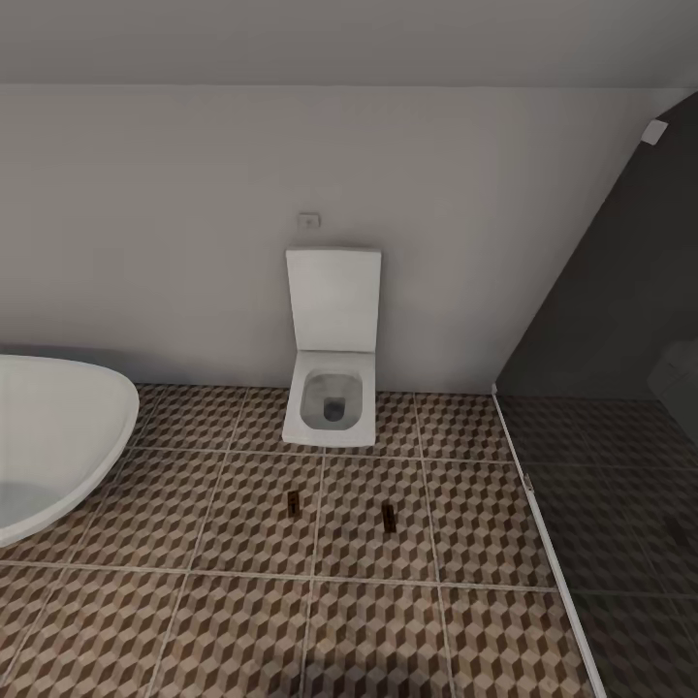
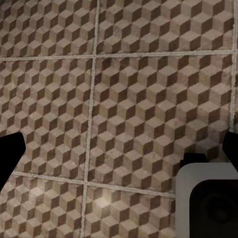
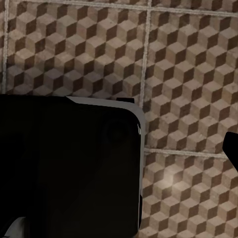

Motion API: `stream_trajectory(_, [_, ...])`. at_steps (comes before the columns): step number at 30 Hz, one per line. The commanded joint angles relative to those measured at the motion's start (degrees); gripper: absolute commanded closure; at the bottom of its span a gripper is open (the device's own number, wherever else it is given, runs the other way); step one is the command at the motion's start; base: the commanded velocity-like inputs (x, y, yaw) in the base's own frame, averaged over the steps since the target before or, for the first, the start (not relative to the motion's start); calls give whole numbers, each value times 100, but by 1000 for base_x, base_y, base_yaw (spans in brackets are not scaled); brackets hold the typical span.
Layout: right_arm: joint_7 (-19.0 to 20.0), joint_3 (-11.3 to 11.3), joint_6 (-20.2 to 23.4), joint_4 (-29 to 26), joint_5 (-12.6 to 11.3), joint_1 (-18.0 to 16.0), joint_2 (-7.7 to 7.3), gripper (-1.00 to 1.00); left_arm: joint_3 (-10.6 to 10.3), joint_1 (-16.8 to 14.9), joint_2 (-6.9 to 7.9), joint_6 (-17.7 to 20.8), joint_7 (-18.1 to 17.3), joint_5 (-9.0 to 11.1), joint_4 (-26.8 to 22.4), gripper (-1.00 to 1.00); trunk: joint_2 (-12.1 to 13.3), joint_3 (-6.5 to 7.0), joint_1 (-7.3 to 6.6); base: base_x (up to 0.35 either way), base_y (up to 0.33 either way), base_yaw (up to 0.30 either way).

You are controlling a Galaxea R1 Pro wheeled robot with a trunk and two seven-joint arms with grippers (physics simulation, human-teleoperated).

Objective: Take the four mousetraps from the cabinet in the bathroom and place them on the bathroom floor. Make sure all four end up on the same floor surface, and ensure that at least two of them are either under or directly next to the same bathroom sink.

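Two mousetraps lie on the bathroom floor (image 1: 242, 620) in front of the toilet: one small dark-and-tan board (image 1: 293, 500) to the left, the other (image 1: 389, 516) to the right, about a tile apart. The cabinet is out of view. My left gripper (image 2: 119, 151) hangs open over bare cube-patterned tiles, with one dark fingertip (image 2: 10, 153) at each side and nothing between them. My right gripper (image 3: 119, 148) is open too. One of its fingertips (image 3: 232, 148) shows at the picture's edge, and the other blends into a black robot part.
A white wall-hung toilet (image 1: 332, 388) with its lid up stands at the back wall. A large white rounded basin or tub (image 1: 58, 427) juts in from the left. Dark shower glass (image 1: 611, 407) with a floor rail closes off the right. The robot's own body (image 3: 69, 168) shows below the right wrist.
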Motion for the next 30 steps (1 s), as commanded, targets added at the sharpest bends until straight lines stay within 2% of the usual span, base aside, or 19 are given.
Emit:
stream_trajectory(1, [22,17,-19,5,-22,-3,-2,-100,-49,-7,-3,-25,25,15,18,-100,-9,-8,3,0,0,0])
stream_trajectory(30, [22,18,-19,5,-22,-3,-2,-100,-49,-7,-3,-25,25,15,18,-100,-9,-8,3,0,0,0])
